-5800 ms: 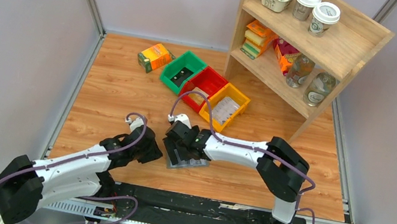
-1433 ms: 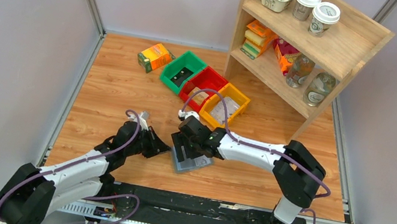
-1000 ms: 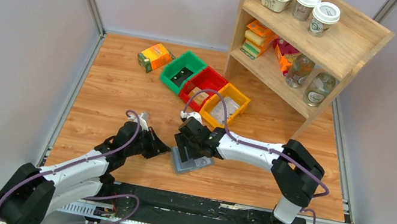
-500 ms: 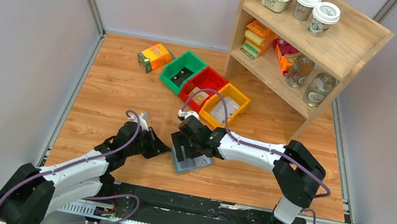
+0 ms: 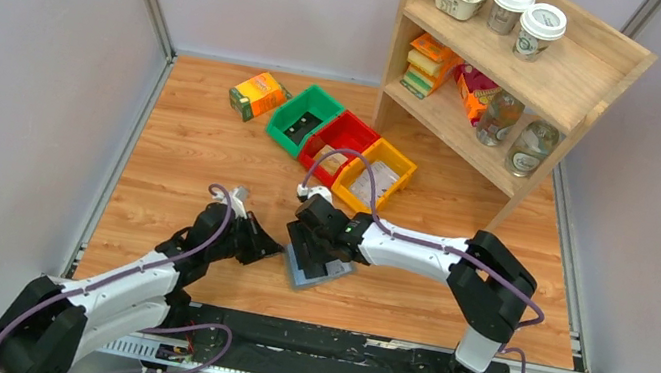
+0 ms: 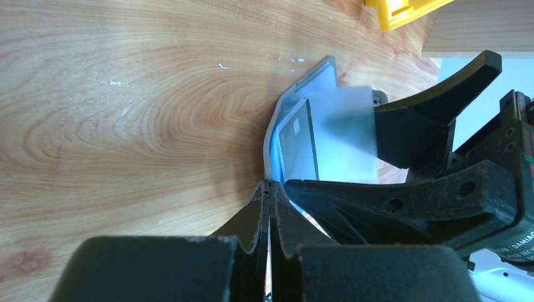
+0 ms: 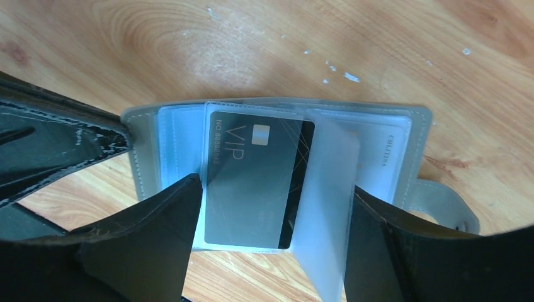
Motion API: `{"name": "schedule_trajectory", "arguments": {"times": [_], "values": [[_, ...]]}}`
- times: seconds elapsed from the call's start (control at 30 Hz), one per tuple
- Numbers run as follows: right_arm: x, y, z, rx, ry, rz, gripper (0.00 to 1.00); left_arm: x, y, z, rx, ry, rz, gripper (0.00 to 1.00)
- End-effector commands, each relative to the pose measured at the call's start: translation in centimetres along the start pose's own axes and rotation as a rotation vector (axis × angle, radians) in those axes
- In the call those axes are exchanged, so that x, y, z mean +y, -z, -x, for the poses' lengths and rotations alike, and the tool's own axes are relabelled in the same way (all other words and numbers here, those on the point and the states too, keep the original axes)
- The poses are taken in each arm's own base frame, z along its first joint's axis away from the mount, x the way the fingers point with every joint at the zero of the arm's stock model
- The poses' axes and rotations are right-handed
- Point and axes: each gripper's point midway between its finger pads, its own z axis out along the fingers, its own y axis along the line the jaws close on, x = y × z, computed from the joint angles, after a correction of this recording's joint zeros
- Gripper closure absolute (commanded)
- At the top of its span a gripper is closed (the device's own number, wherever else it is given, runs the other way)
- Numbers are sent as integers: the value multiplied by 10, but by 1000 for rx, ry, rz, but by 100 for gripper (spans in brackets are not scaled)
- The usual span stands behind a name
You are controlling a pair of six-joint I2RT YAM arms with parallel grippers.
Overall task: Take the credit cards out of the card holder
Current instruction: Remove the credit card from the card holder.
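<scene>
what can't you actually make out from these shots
Card count: the right wrist view shows one dark VIP card; the frosted flap covers whatever lies behind it.
Near corners of the card holder: same view, behind the fingers of the right gripper.
Contact of the left gripper: in the left wrist view, its shut fingers hide whether they pinch the holder's edge.
Top view: the holder lies mostly under the right gripper, and the card is too small to see.

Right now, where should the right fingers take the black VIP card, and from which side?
Probably its two long edges, from straight above: the VIP card lies flat in the open card holder, and the right fingers straddle it.
</scene>
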Motion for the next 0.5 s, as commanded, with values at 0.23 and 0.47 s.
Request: {"name": "schedule_trajectory", "arguments": {"times": [0.23, 0.47], "values": [[-10, 22, 24, -87, 3, -41, 24, 1, 2, 4, -23, -17, 12, 100], [-3, 37, 35, -132, 4, 2, 13, 12, -4, 9, -28, -34, 96, 100]]}}
